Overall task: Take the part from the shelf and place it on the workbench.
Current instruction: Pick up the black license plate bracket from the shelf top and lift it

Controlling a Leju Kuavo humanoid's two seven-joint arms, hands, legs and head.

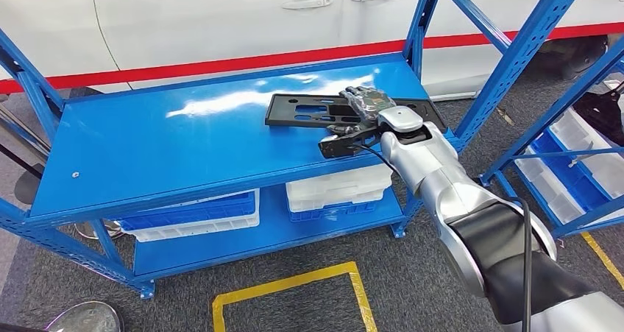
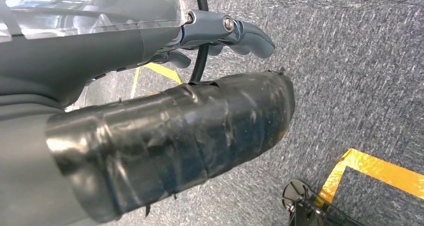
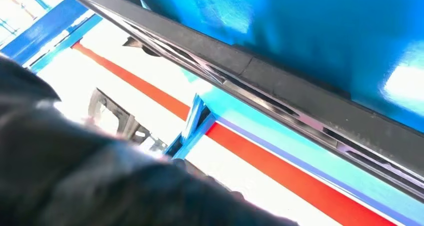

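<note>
The part (image 1: pixel 305 110) is a flat black plate with cut-outs, lying on the right side of the blue shelf's top board (image 1: pixel 169 144). My right hand (image 1: pixel 366 115) reaches over its right end. The dark fingers (image 1: pixel 362 99) lie across the top of the part, and the thumb (image 1: pixel 340 145) sticks out just in front of its near edge with a strip of blue between them. In the right wrist view the part (image 3: pixel 280 80) runs edge-on and flat against the board. My left hand (image 2: pixel 165 85) hangs over the carpet, its fingers apart and holding nothing.
Blue uprights (image 1: pixel 515 59) stand close to the right of my arm. White and blue bins (image 1: pixel 338 192) sit on the lower shelf board. Another blue rack with bins (image 1: pixel 581 155) is at the right. A white car with a red stripe (image 1: pixel 221 63) stands behind. Yellow tape (image 1: pixel 287 284) marks the floor.
</note>
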